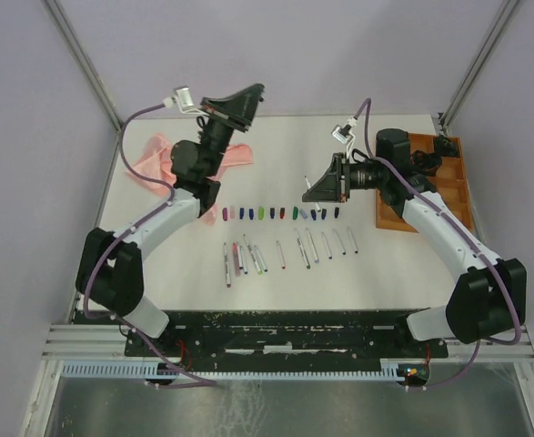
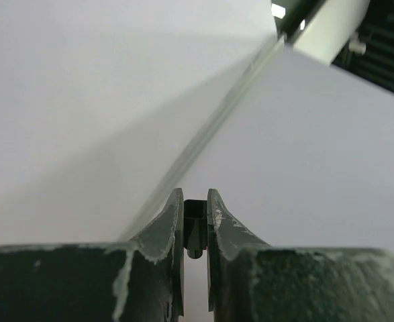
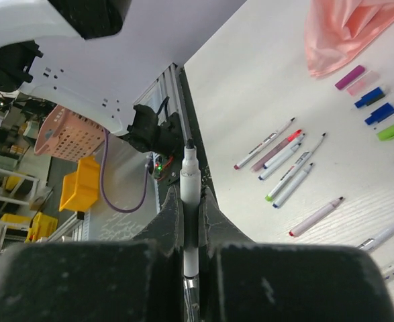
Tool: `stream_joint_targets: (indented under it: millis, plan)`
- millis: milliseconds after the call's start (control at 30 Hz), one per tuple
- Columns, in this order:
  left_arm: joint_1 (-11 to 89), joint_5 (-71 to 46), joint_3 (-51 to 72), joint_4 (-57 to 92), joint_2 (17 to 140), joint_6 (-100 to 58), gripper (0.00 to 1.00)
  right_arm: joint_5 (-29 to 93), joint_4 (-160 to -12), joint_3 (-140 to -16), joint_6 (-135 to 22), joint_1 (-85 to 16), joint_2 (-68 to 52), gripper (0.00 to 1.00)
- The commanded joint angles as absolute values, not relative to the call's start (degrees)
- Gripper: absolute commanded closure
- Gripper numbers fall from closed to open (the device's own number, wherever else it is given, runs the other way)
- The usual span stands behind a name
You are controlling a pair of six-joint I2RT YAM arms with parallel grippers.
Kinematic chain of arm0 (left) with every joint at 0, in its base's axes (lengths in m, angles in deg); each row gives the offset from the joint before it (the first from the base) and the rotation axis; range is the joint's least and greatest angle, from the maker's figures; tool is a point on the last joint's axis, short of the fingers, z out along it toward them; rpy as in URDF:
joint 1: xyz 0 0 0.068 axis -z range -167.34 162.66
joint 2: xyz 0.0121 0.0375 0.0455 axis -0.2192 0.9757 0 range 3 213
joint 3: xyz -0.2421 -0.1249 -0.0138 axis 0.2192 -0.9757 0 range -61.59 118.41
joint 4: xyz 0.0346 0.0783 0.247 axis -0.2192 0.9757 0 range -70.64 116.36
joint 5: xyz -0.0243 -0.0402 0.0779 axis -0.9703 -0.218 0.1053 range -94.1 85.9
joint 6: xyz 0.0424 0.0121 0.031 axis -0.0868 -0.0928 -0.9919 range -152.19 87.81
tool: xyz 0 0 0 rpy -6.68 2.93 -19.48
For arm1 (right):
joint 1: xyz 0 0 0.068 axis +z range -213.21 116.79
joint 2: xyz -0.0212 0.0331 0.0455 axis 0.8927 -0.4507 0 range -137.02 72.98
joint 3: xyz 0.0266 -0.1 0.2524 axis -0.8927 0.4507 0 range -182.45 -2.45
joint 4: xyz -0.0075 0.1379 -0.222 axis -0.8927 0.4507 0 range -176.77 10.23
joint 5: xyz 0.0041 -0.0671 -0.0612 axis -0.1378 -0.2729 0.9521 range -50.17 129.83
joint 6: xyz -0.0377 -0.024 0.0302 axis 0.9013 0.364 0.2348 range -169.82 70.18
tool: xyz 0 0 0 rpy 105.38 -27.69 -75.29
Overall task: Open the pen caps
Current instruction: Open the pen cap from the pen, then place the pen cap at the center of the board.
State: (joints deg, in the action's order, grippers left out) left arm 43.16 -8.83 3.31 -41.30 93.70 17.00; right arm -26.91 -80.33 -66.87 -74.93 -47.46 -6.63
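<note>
Black cap (image 2: 195, 228) is off. It's pinched between the fingers of the left tool (image 2: 195, 200), which is lifted well above the worktop (image 1: 385, 264) and aimed at the back wall. Its pen (image 3: 188, 171) is in the right tool (image 3: 191, 202), jaws closed tight on the white barrel with the bare black nib poking out past the fingertips. That tool hovers over the right part of the row of loose caps (image 1: 280, 213), and nearer me is the row of bare pens (image 1: 289, 250).

I reckon all that's left for this pair is setting them down. My plan is to bring the pen in low and flat, parallel with the others, onto bare worktop past the right end. I'd only release once it touches, or it'll roll into its neighbours. Same for the cap: lower it to the end of its line, because it's tiny and would bounce.

I'd keep both arms off the pink cloth (image 1: 153, 157) and the wooden tray (image 1: 448, 196). I can't spot a capped pen lying there, but they're small from overhead.
</note>
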Motion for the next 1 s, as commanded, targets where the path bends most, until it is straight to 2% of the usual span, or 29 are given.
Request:
stream_joint_targets:
  millis: [0, 100, 200, 367, 533, 700, 800, 967]
  plan:
    - [40.39, -4.90, 6.28, -46.96, 89.98, 15.93, 0.97, -29.14, -77.29, -67.80, -72.74, -46.98, -6.68, 1.00]
    - [40.43, -5.52, 3.37, -45.27, 87.93, 16.50, 0.97, -26.76, -65.83, -71.31, -61.09, -47.18, -6.24, 1.00]
    - [40.46, -6.23, -1.69, -43.99, 86.22, 17.99, 0.97, -18.26, -51.19, -76.63, -46.26, -47.87, -4.72, 1.00]
    - [42.34, -6.30, -8.24, -38.90, 86.40, 20.70, 0.97, -11.84, -48.31, -77.36, -40.19, -51.97, -0.11, 1.00]
    - [48.90, -3.51, -8.49, -30.42, 90.91, 18.58, 0.97, -9.94, -46.99, -78.53, -39.75, -60.01, 2.79, 1.00]
    - [55.89, 2.45, -2.20, -16.37, 98.02, 17.53, 0.97, -2.69, -42.80, -79.91, -39.61, -64.69, 5.25, 1.00]
    - [59.84, 7.87, 6.74, -1.64, 103.48, 16.40, 0.97, 1.39, -38.36, -78.39, -38.19, -64.92, 6.30, 1.00]
    - [64.13, 16.63, 25.69, 19.81, 116.14, 14.68, 0.97, 4.21, -39.84, -72.92, -39.06, -67.73, 8.21, 1.00]
